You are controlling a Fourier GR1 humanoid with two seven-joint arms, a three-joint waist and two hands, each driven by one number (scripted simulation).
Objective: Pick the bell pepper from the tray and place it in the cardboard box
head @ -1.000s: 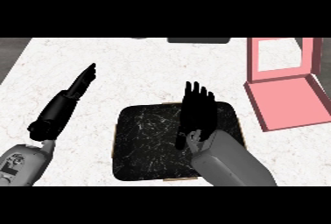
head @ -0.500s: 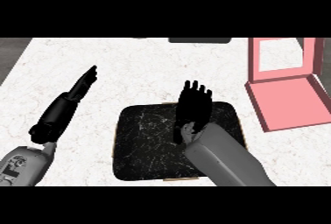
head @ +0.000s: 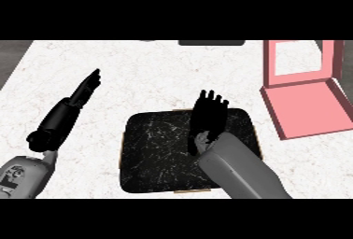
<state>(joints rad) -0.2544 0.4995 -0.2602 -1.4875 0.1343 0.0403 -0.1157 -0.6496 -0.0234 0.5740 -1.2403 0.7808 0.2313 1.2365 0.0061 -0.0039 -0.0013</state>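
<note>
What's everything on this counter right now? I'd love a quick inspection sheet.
Surface: white marbled counter.
Job's things: black tray at centre; pink box, lid up, at right. Bell pepper not visible.
Clutter: dark object at the far edge, unidentifiable.
Hands: right hand over the tray, fingers straight; left hand open, resting at left.
Cables: nothing seen.
Surroundings: grey strip beyond the counter's left edge.

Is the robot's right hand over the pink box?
No, the right hand is over the dark tray, and the pink box sits apart at the right.
</note>
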